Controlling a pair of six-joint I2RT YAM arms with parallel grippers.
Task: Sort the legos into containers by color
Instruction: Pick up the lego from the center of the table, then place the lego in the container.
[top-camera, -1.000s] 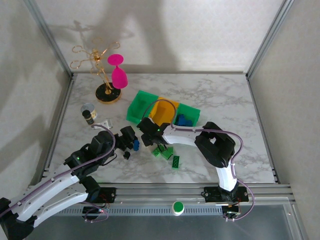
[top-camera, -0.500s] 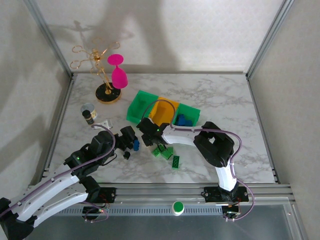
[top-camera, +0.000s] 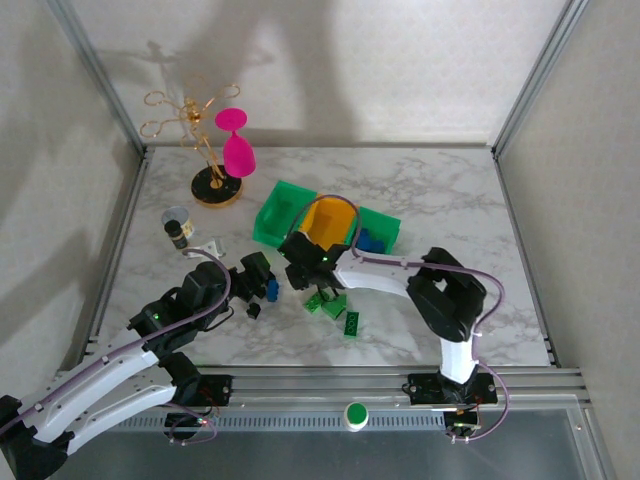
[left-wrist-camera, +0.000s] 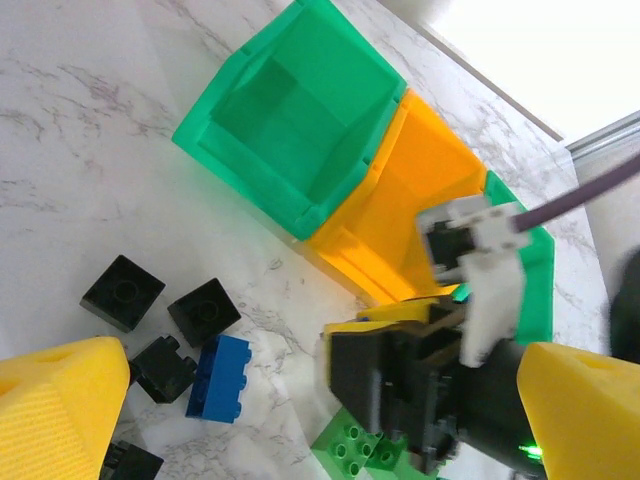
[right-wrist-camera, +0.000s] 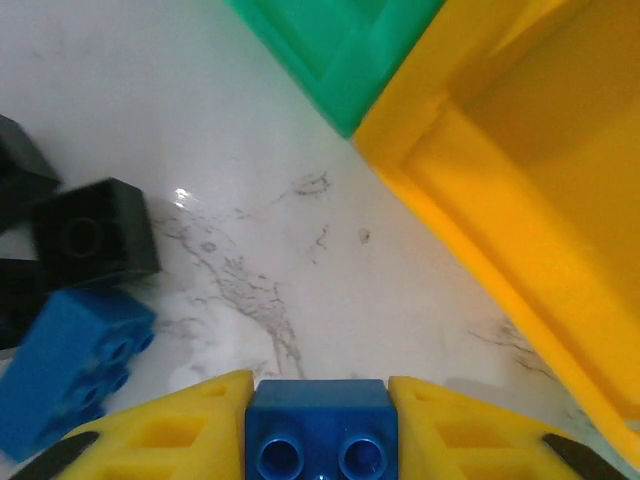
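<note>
Jaws of the right gripper (right-wrist-camera: 320, 420) pinched a studded blue brick (right-wrist-camera: 320, 448) (glossy plastic) over veined marble (right-wrist-camera: 250, 200); left gripper (left-wrist-camera: 320, 400) gaped wide.

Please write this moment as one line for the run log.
left gripper: open, near black legos | right gripper: shut on blue lego, beside yellow-orange bin | sorting: not finished

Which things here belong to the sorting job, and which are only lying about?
Job: held blue lego, loose blue lego, black legos, green legos, joined bins.
Lying about: pink glass, gold rack, small bottle.
</note>
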